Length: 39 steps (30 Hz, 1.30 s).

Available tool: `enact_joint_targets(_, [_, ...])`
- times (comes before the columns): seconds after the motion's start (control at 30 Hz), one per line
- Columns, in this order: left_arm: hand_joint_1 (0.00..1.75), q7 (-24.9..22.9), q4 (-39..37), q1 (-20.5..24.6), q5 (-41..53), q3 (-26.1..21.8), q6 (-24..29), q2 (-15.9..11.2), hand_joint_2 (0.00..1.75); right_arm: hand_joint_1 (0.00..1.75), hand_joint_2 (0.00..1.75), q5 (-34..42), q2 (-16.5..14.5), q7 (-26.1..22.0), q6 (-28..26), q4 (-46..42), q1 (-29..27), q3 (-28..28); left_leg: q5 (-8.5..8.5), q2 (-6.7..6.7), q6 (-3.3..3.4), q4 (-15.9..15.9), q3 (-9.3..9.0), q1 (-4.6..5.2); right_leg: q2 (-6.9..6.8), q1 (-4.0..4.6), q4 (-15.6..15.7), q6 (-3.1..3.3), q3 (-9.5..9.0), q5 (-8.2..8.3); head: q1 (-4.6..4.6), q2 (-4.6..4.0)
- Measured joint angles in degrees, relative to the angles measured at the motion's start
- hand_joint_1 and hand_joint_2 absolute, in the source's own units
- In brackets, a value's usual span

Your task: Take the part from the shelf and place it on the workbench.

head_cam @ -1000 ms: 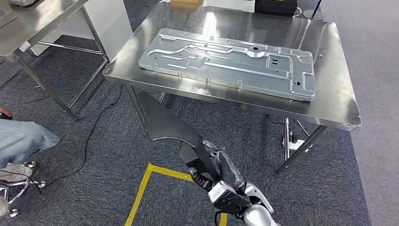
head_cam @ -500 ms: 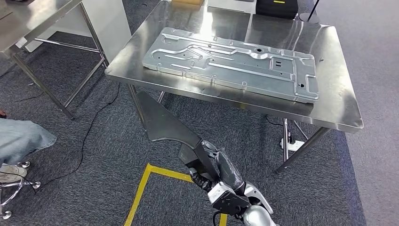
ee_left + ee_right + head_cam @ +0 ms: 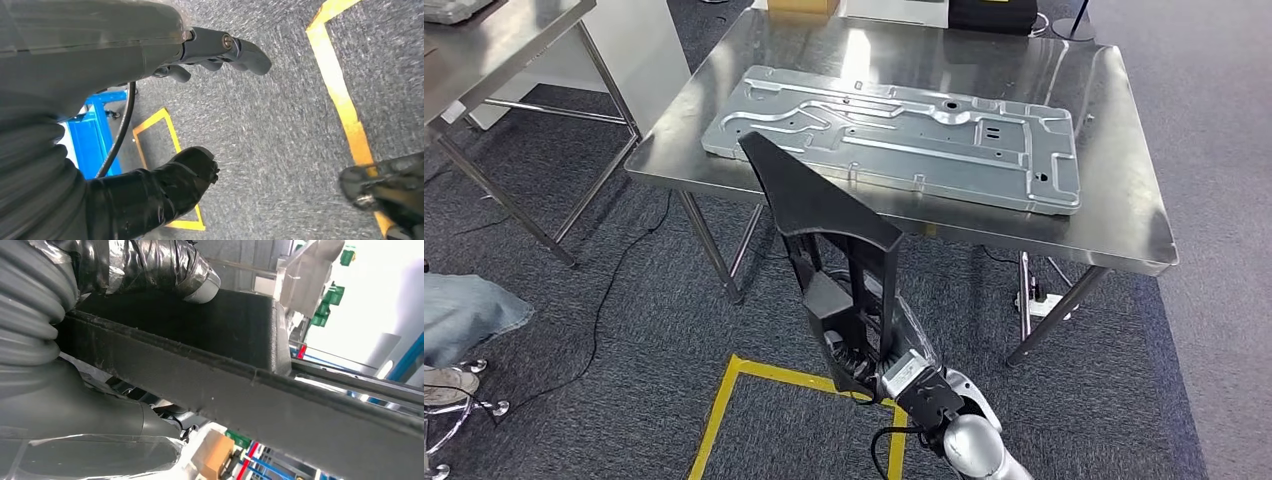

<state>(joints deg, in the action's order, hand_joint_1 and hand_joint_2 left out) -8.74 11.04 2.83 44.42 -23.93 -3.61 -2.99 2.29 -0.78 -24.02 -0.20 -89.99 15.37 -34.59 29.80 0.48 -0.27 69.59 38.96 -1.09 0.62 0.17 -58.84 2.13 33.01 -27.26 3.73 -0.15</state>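
The right hand [image 3: 864, 350] is gripping the black part [image 3: 819, 205] by its lower end, tip raised in front of the worktop [image 3: 1124, 215]. It should clear the edge and set down beside the metal panel [image 3: 894, 130]. The left hand [image 3: 200, 100] is hanging empty, fingers apart.

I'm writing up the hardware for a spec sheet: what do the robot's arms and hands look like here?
The right arm is rounded silver metal with a black cable near the wrist. The right hand has a grey ribbed cover and a glossy black wrapped finger with a pale tip. The left hand has a grey cover, grey fingers and a black thumb.
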Motion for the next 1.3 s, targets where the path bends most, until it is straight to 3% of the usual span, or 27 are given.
enact_joint_targets(0.07, [0.0, 0.0, 0.0, 0.0, 0.2, 0.0, 0.0, 0.0, 1.75, 1.73, 1.75, 0.6, -0.3, 0.3, -0.1, -0.1, 0.7, 0.1, -2.92, -0.13, 0.28, -6.8, -3.04, 0.07, 0.19, 0.18, -0.6, -0.46, -0.14, -0.68, 0.02, 0.0])
enact_joint_targets(0.1, [0.0, 0.0, 0.0, 0.1, 0.3, 0.0, 0.0, 0.0, 1.75, 1.73, 1.75, 0.8, -0.5, 0.4, -0.1, -0.1, 1.1, 0.1, -3.31, -0.19, 0.55, -8.6, -3.86, 0.17, 0.25, 0.27, -0.9, -0.72, -0.1, -0.93, 0.03, 0.0])
enact_joint_targets(0.23, [0.0, -0.1, 0.0, 0.2, 0.5, 0.0, 0.0, 0.0, 1.75, 1.73, 1.75, 1.5, -0.6, 0.8, 0.0, -0.4, 2.1, 0.2, -2.84, -0.24, 2.04, -9.9, -4.79, 0.16, 0.21, 0.25, -2.4, -1.91, 0.19, -1.12, 0.04, 0.0])
enact_joint_targets(0.3, [0.0, -0.2, 0.0, 0.2, 0.6, 0.0, 0.0, 0.0, 1.75, 1.73, 1.75, 1.9, -0.6, 0.9, 0.1, -0.6, 2.6, 0.2, -2.63, -0.17, 2.65, -10.1, -5.42, 0.03, 0.0, 0.02, -6.2, -2.58, 2.08, -2.97, 0.07, 0.0])
enact_joint_targets(0.4, [0.0, -0.2, 0.0, 0.3, 0.7, 0.0, 0.0, 0.0, 1.75, 1.73, 1.75, 2.1, -0.6, 1.0, 0.2, -0.7, 2.8, 0.3, -2.07, -0.16, 2.93, -10.1, -5.92, 0.02, -0.17, -0.47, -15.6, -3.22, 7.9, -6.53, 0.08, 0.0])
enact_joint_targets(0.43, [0.0, -0.2, 0.0, 0.2, 0.7, 0.0, 0.0, 0.0, 1.75, 1.73, 1.75, 2.1, -0.6, 1.0, 0.2, -0.7, 2.7, 0.3, -1.8, -0.16, 2.87, -10.0, -6.22, 0.01, -0.23, -0.61, -16.7, -3.24, 9.06, -6.26, 0.07, 0.0])
enact_joint_targets(0.47, [0.0, -0.2, 0.0, 0.2, 0.7, 0.0, 0.0, 0.0, 1.75, 1.73, 1.75, 2.1, -0.6, 1.0, 0.2, -0.7, 2.7, 0.3, -1.48, -0.16, 2.76, -10.0, -6.64, 0.0, -0.29, -0.72, -15.6, -3.2, 9.14, -4.81, 0.08, 0.0])
enact_joint_targets(0.53, [0.0, -0.2, 0.0, 0.2, 0.7, 0.0, 0.0, 0.0, 1.75, 1.73, 1.75, 2.1, -0.6, 1.0, 0.3, -0.7, 2.8, 0.3, -0.69, -0.16, 2.41, -10.1, -7.71, -0.04, -0.49, -0.79, -8.6, -2.9, 6.59, 0.14, 0.09, 0.0])
enact_joint_targets(0.57, [0.0, -0.2, 0.0, 0.2, 0.7, 0.0, 0.0, 0.0, 1.75, 1.73, 1.75, 2.1, -0.6, 1.0, 0.3, -0.7, 2.8, 0.3, -0.39, -0.16, 2.17, -10.2, -8.14, -0.05, -0.64, -0.57, -5.3, -2.7, 5.36, 1.33, 0.08, 0.0])
enact_joint_targets(0.6, [0.0, -0.2, 0.0, 0.3, 0.7, 0.0, 0.0, 0.0, 1.75, 1.73, 1.75, 2.1, -0.6, 1.0, 0.3, -0.8, 2.9, 0.3, -0.14, -0.15, 1.83, -10.4, -8.42, -0.07, -0.74, -0.32, -2.9, -2.37, 4.46, 1.97, 0.05, 0.0])
enact_joint_targets(0.67, [0.0, -0.2, 0.0, 0.4, 0.7, 0.0, 0.0, 0.0, 1.75, 1.73, 1.75, 2.1, -0.7, 1.1, 0.4, -0.9, 3.0, 0.4, -0.24, -0.06, 0.99, -10.6, -8.99, -0.02, -0.72, 0.16, -1.3, -1.63, 3.99, 1.49, 0.02, 0.0])
enact_joint_targets(0.77, [0.0, -0.3, 0.0, 0.4, 0.7, 0.0, 0.0, 0.1, 1.75, 1.73, 1.75, 2.1, -0.7, 1.1, 0.5, -1.0, 3.0, 0.4, -0.18, -0.01, 0.12, -8.7, -8.87, -0.07, -0.4, -0.11, 0.1, -0.53, 1.93, 1.75, -0.06, 0.0])
enact_joint_targets(0.83, [0.0, -0.3, 0.0, 0.5, 0.7, 0.0, 0.0, 0.1, 1.75, 1.73, 1.75, 2.1, -0.9, 1.1, 0.6, -1.1, 3.2, 0.4, 1.61, -0.1, 0.07, -3.2, -5.91, -0.16, -0.36, -0.09, 0.6, 0.1, 0.7, 1.23, -0.13, 0.0])
enact_joint_targets(0.9, [0.0, -0.3, 0.0, 0.5, 0.7, 0.0, 0.0, 0.1, 1.75, 1.73, 1.75, 2.1, -1.0, 1.1, 0.6, -1.1, 3.2, 0.4, 4.3, -0.12, 0.02, 2.9, -1.43, -0.16, -0.3, 0.18, 0.5, 0.47, -0.07, 0.44, -0.18, 0.0])
enact_joint_targets(0.93, [0.0, -0.3, 0.0, 0.4, 0.7, 0.0, 0.0, 0.1, 1.75, 1.73, 1.75, 2.1, -1.0, 1.1, 0.6, -1.1, 3.1, 0.4, 4.87, -0.12, -0.02, 4.3, 0.14, -0.15, -0.2, 0.3, 0.5, 0.53, -0.55, -0.02, -0.18, 0.0])
enact_joint_targets(0.97, [0.0, -0.3, 0.0, 0.3, 0.7, 0.0, 0.0, 0.1, 1.75, 1.73, 1.75, 2.1, -1.0, 1.1, 0.6, -1.0, 3.0, 0.4, 4.26, -0.12, 0.02, 3.8, 0.81, -0.14, -0.07, 0.41, 0.4, 0.53, -1.12, -0.52, -0.18, 0.0])
enact_joint_targets(1.07, [0.0, -0.4, 0.0, -0.1, 0.7, 0.0, 0.0, 0.1, 1.75, 1.73, 1.75, 2.2, -1.1, 1.1, 0.6, -1.0, 3.0, 0.4, -2.93, -0.18, 0.64, -5.5, -0.87, 0.09, 0.22, 0.67, 0.2, 0.22, -3.15, -2.3, -0.14, 0.0])
enact_joint_targets(1.1, [0.0, -0.4, 0.0, -0.1, 0.8, 0.0, 0.0, 0.0, 1.75, 1.73, 1.75, 2.5, -1.1, 1.1, 0.7, -1.0, 3.0, 0.4, -4.2, -0.24, 0.91, -7.9, -1.48, 0.27, 0.27, 0.72, 0.1, -0.06, -3.49, -2.85, -0.15, 0.0])
enact_joint_targets(1.13, [0.0, -0.4, 0.0, -0.1, 0.8, 0.0, 0.0, 0.0, 1.75, 1.73, 1.75, 2.8, -1.1, 1.1, 0.8, -1.0, 3.0, 0.4, -4.89, -0.3, 1.17, -9.2, -1.85, 0.48, 0.3, 0.73, 0.1, -0.4, -3.75, -3.32, -0.14, 0.0])
enact_joint_targets(1.23, [0.0, -0.2, 0.0, 0.0, 1.2, 0.0, -0.2, 0.0, 1.75, 1.73, 1.75, 3.9, -1.1, 1.2, 1.3, -1.0, 3.1, 0.4, -4.78, -0.36, 1.97, -10.2, -3.03, 0.52, 0.28, 0.67, -0.6, -1.33, -4.27, -3.82, -0.17, 0.0])
enact_joint_targets(1.3, [0.0, 0.2, 0.0, 0.0, 1.4, 0.0, -0.6, 0.0, 1.75, 1.73, 1.75, 4.5, -1.1, 1.2, 1.7, -1.0, 3.2, 0.5, -4.42, -0.32, 2.54, -10.6, -4.21, 0.32, 0.12, 0.48, -4.1, -1.96, -2.64, -4.23, -0.13, 0.0])
